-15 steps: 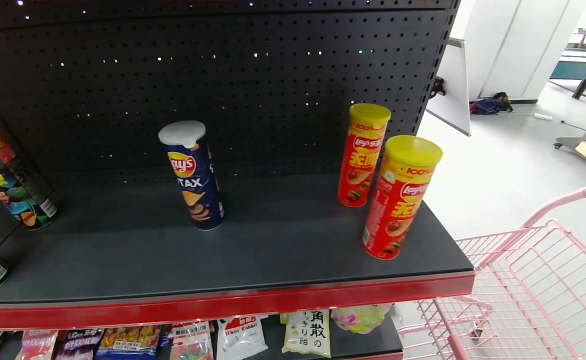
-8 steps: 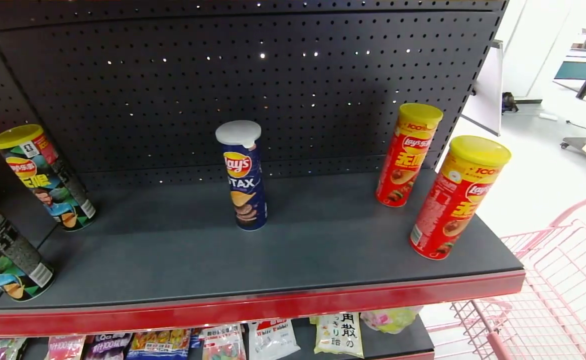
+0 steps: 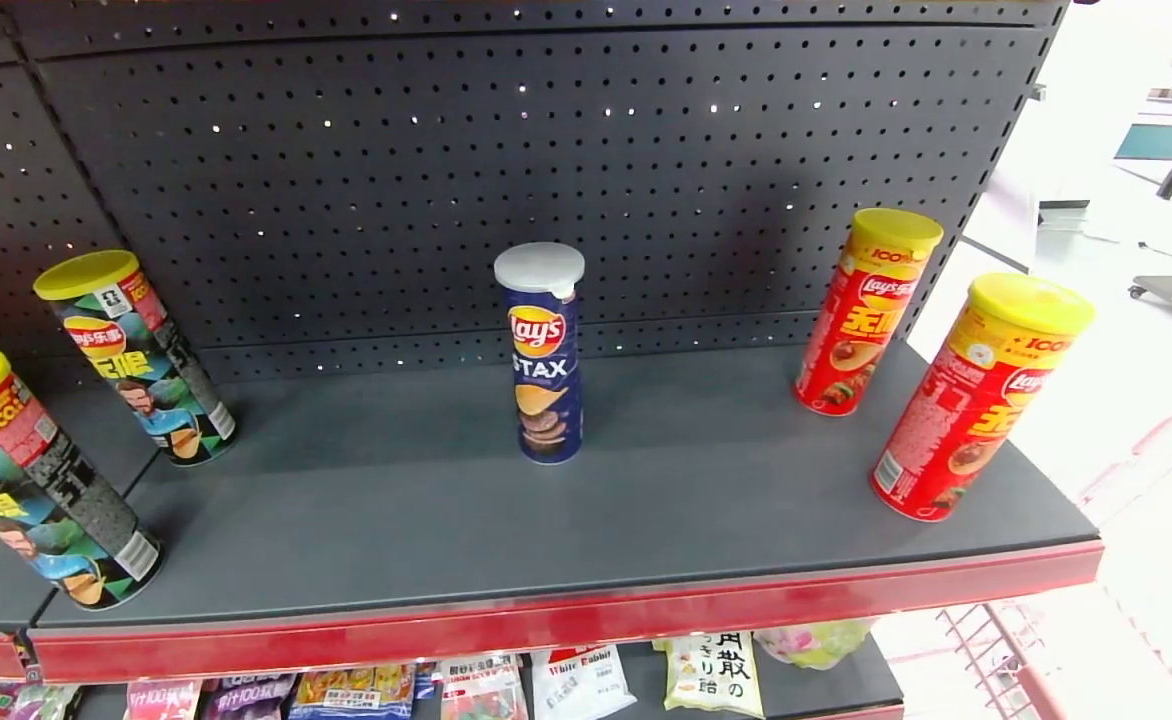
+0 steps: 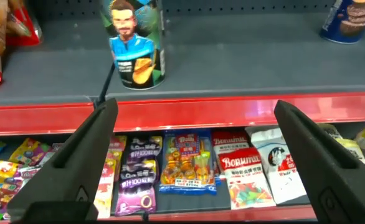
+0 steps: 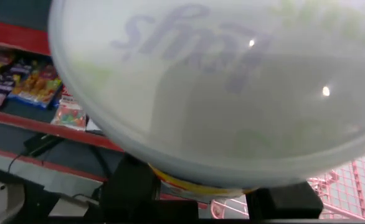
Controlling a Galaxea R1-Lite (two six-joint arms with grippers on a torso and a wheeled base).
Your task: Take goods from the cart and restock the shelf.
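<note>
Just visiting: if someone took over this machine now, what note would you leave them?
Left hand: open, empty, facing the shelf.
Right hand: shut on a clear-lidded can.
On the shelf: blue can in the middle, rear red can and front red can at right, rear patterned can and front patterned can at left.
To do: shelve that can, then fetch more from the pink cart.

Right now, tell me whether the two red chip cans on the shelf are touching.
Apart. Head view shows bare shelf between the rear red can and the front red can.
</note>
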